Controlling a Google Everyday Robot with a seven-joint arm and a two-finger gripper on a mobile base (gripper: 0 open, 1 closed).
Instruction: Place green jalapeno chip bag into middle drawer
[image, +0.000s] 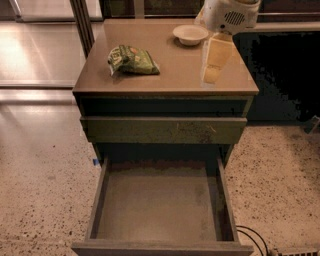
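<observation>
Reading small glossy dark-green foil chip bag (133, 60) flat on tan worktop (165, 82), left half, well apart from cream gripper (213, 70) over right side (open or closed: cannot tell); likely light, crushable, slippery, so pinch across puffed middle.

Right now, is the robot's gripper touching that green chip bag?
Apart. The camera view shows the gripper above the cabinet top, bare surface lying between it and the green jalapeno chip bag.

warm dim light | glare on floor (30, 55), left | black shadow right | end effector (214, 69) pale over cabinet top (172, 67)
</observation>
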